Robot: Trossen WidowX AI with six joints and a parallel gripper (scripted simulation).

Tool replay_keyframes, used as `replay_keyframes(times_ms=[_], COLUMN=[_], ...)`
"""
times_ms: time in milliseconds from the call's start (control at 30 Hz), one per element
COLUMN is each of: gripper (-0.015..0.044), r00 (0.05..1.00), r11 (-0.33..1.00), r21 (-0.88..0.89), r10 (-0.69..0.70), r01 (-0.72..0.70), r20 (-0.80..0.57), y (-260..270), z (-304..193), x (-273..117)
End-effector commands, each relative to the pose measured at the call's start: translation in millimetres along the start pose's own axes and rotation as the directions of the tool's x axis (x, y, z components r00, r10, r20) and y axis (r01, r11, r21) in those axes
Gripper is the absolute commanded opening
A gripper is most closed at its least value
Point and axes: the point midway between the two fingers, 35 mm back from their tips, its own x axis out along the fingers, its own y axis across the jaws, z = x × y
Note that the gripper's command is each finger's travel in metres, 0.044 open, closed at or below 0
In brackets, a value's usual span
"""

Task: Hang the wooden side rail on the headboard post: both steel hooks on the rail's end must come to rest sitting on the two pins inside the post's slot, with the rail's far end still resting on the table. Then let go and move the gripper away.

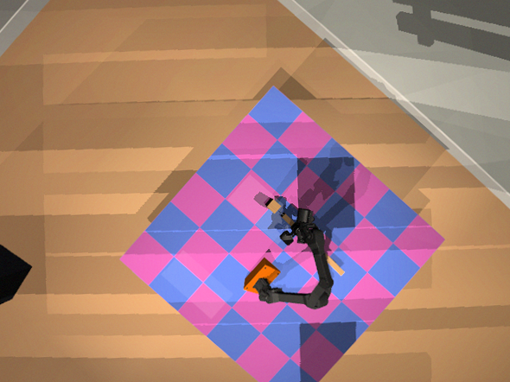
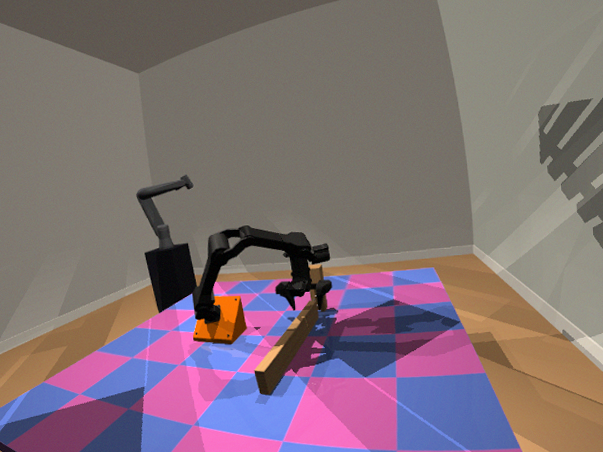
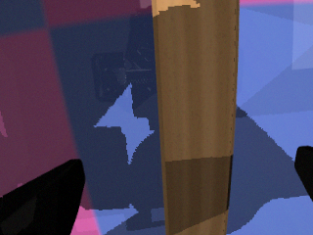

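The wooden side rail (image 1: 336, 266) (image 2: 284, 351) (image 3: 196, 98) stands on its narrow edge on the checkered table top, its near end down on the table. Its other end is close to the headboard post (image 1: 274, 204) (image 2: 317, 272), which stands upright behind it. The hooks, pins and slot are hidden, so I cannot tell whether they are engaged. My gripper (image 2: 307, 306) (image 3: 192, 164) is open, points down and hangs over the rail near the post end. In the wrist view one finger is on each side of the rail, with gaps on both sides.
The orange wedge-shaped base (image 1: 264, 270) (image 2: 234, 319) carries my arm, left of the rail in the exterior view. A second grey arm stands on a dark pedestal (image 2: 171, 276) beyond the table's left edge. Dark shadows fall across the table around the gripper.
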Motion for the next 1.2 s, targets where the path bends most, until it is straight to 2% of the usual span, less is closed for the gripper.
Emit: replay_keyframes(times_ms=[0,900,1167], gripper=[0.044,0.044,0.023], r00=[1.0,1.0,1.0], r11=[1.0,1.0,1.0], r21=[-0.003,-0.003,-0.003], r10=[-0.002,-0.002,-0.002], r01=[0.002,0.002,0.002], r20=[0.004,0.007,0.007], y=[-0.1,-1.9,-1.9], z=[1.0,2.6,2.6], x=[8.4,47.2,47.2])
